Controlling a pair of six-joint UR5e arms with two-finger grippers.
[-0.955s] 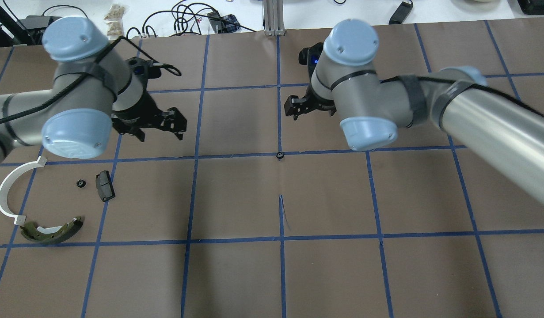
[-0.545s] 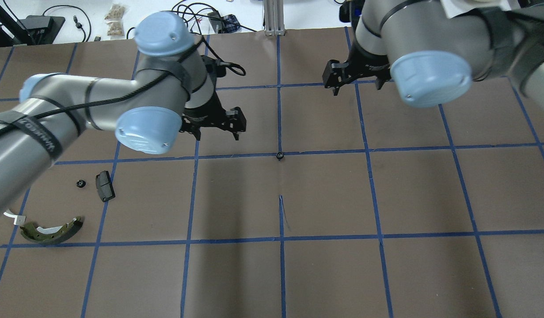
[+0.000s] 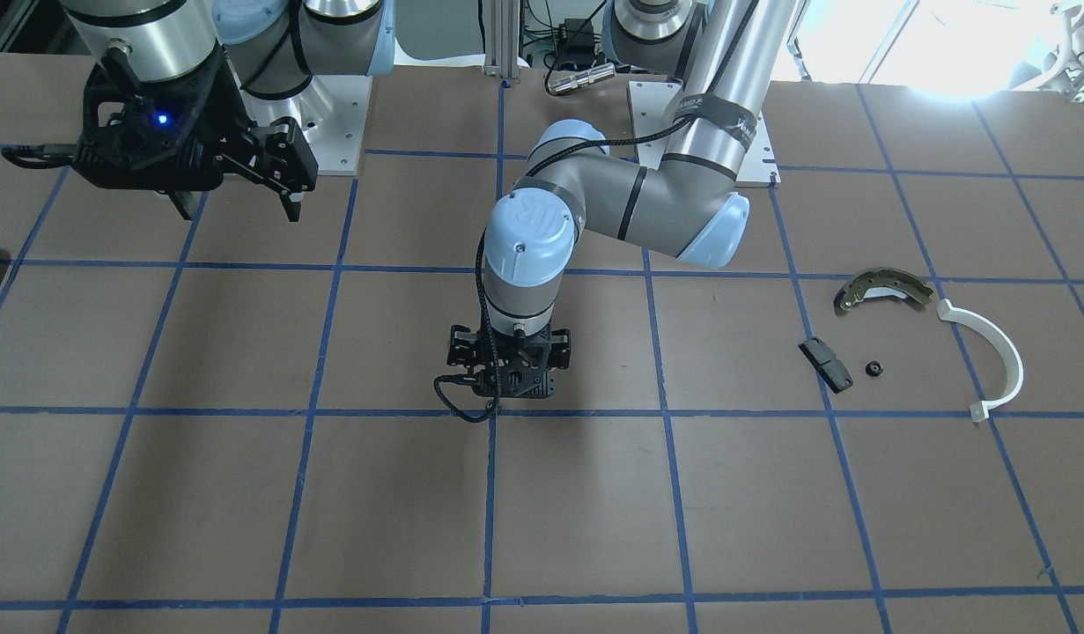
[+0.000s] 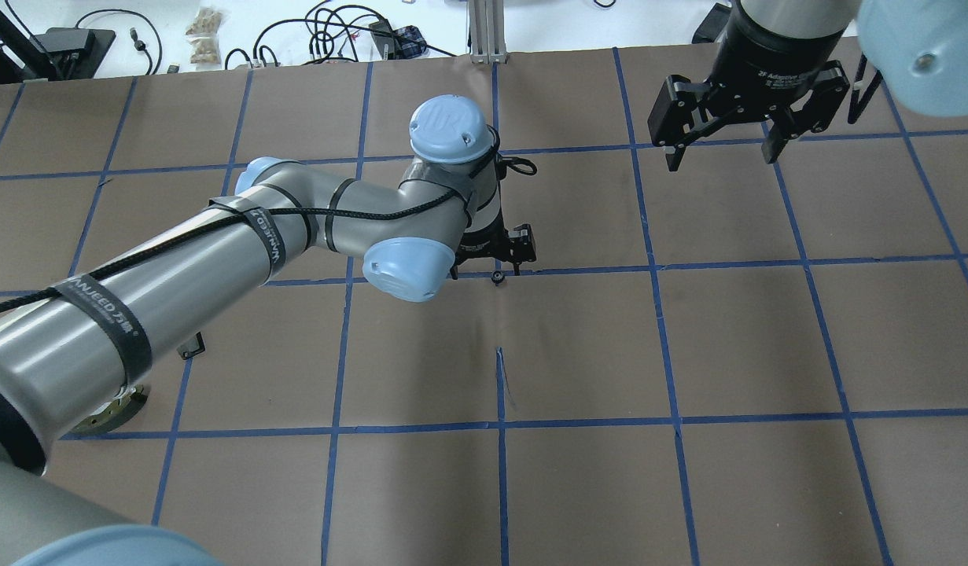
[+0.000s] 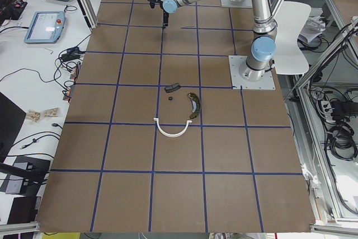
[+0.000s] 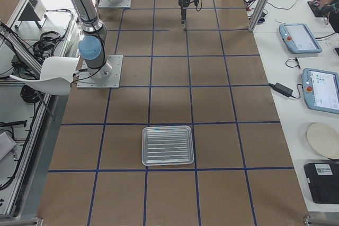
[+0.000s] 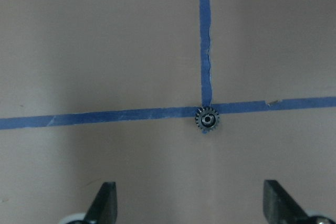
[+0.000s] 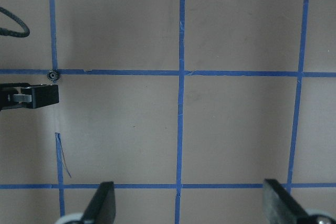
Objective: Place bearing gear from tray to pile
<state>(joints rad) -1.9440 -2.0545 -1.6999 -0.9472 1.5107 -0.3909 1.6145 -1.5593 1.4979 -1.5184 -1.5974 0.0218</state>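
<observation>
The left tool (image 7: 191, 205) hovers close to the bearing gear (image 7: 207, 119) on the surface (image 7: 105, 51), fingers spread wide, empty; the right tool (image 4: 721, 156) gapes empty too.

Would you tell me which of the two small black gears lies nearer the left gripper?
The gear on the blue tape crossing, just ahead of the left gripper; the other gear sits beside the black pad.

We see a dark toothed metal bearing gear (image 7: 207, 119) on matt brown paper (image 7: 105, 51), a ribbed silvery metal tray (image 6: 167, 145) with a soft sheen, a smooth white plastic half-ring (image 3: 1018, 372) and a dull olive metal brake shoe (image 3: 885, 282).
</observation>
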